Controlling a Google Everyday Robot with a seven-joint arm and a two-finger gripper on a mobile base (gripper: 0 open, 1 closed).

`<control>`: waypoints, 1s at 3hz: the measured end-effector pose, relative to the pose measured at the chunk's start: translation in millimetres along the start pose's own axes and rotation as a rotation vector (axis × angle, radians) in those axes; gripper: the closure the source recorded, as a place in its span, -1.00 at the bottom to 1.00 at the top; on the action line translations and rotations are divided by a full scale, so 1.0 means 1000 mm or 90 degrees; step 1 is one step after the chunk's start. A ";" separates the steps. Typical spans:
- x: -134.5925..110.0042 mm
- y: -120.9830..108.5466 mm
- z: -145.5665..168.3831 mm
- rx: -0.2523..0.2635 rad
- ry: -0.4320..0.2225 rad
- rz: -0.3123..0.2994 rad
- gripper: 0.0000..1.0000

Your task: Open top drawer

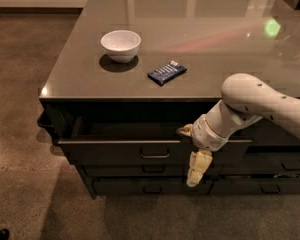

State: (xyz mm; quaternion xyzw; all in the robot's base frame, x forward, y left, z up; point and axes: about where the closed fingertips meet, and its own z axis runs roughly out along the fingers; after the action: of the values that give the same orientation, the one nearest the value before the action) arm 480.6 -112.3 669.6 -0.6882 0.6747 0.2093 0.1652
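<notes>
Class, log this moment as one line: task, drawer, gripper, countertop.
task: open top drawer | drawer: partway out | gripper: at drawer front, beside handle | countertop: bowl, blue packet

This looks like a kitchen or break-room area, though whether in a home or a workplace cannot be told. A large island table (215, 44) with a glossy grey top sits on a polished concrete floor (20, 109). Its near side is stacked with dark drawer fronts (155, 186), and the top drawer (115, 151) stands open. A white bowl (120, 45) and a blue snack packet (167, 72) lie near the table's front edge. The robot's tool (195, 154) hangs at that front edge, against the drawer.
</notes>
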 end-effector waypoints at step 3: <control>-0.005 0.007 0.012 -0.039 0.003 -0.010 -1.00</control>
State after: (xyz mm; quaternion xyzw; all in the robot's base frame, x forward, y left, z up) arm 473.1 -102.4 662.3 -0.6984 0.6632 0.2269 0.1443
